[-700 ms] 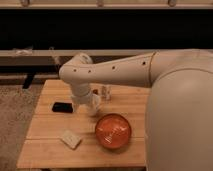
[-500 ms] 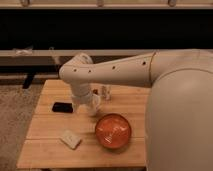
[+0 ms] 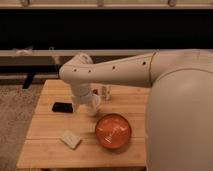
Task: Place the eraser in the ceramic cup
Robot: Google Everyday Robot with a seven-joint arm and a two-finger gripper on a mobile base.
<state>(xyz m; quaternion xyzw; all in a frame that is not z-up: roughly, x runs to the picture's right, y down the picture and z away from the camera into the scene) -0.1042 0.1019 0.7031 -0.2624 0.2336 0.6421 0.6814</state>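
Note:
The eraser (image 3: 62,107), a flat black block, lies on the left part of the wooden table (image 3: 50,150). My white arm reaches in from the right and bends down over the middle of the table. The gripper (image 3: 93,106) hangs at its end, just right of the eraser and a little apart from it. The ceramic cup does not show on its own; the lower arm and gripper cover the spot behind them.
A wide orange-red bowl (image 3: 113,131) stands at the front middle of the table. A pale beige block (image 3: 70,139) lies at the front left. A slim clear bottle (image 3: 105,92) stands just behind the gripper. The robot's white body fills the right side.

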